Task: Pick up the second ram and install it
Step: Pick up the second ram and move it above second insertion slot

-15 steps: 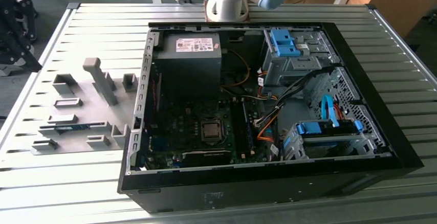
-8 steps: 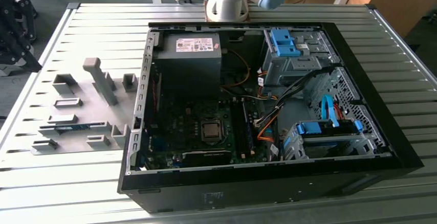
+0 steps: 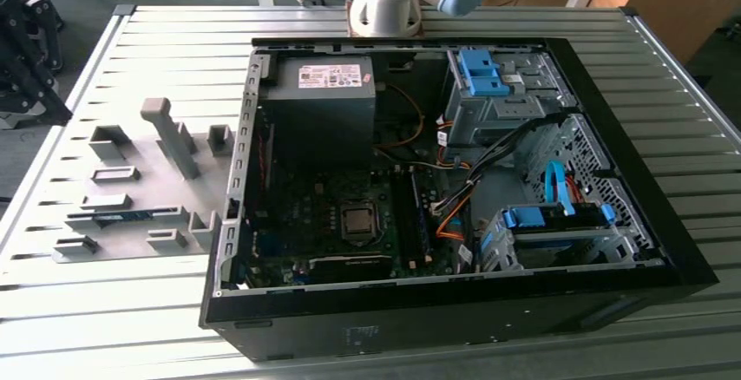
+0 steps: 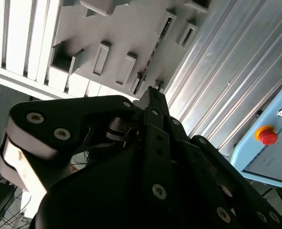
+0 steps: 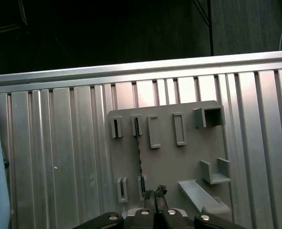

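The second ram (image 3: pixel 121 216) is a thin blue-green stick standing on edge in slots of the grey fixture plate (image 3: pixel 139 150), on the exterior view's left of the open computer case (image 3: pixel 452 180). In the first wrist view the ram (image 5: pixel 139 162) shows edge-on as a dark thin line across the plate (image 5: pixel 174 167). My gripper (image 5: pixel 155 192) hangs well above it with the fingertips close together and nothing between them. In the second wrist view the gripper (image 4: pixel 152 91) points toward the ram (image 4: pixel 153 52) on the plate (image 4: pixel 126 28).
The case holds a motherboard (image 3: pixel 336 224), a power supply (image 3: pixel 318 94) and blue drive-bay clips (image 3: pixel 481 72). Grey fixture blocks (image 3: pixel 173 137) rise from the plate. The slatted table (image 3: pixel 104 302) runs all around. A red stop button (image 4: pixel 267 136) sits on a pale blue box.
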Controlling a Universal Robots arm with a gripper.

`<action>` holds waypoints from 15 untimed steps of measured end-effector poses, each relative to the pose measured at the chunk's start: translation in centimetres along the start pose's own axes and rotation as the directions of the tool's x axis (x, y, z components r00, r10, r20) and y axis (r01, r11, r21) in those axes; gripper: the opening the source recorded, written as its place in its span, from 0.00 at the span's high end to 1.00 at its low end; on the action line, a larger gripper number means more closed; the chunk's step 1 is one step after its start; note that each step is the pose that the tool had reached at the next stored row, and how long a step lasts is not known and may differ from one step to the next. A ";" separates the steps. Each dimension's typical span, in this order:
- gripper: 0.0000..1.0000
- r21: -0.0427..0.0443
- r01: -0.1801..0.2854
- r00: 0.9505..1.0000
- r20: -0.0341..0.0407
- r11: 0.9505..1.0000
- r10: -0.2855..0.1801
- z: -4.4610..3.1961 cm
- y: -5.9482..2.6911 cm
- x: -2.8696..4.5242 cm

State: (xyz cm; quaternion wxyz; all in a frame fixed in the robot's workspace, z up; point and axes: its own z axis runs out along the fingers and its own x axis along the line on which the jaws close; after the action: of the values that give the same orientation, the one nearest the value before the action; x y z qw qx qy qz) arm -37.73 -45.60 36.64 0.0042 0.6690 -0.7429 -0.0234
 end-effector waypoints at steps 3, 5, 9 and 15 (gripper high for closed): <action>0.83 -0.001 0.002 1.000 0.007 1.000 -0.002 0.40 0.07 0.09; 0.83 -0.001 0.003 1.000 0.012 1.000 -0.003 0.68 0.13 0.13; 0.75 -0.002 0.019 1.000 0.018 1.000 -0.019 1.35 0.29 0.23; 0.75 -0.004 0.062 0.998 0.023 0.998 -0.062 2.17 0.48 0.38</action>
State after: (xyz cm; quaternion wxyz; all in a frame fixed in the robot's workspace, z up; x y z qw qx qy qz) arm -38.33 -45.87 34.48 -0.0035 0.6915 -0.7216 -0.0332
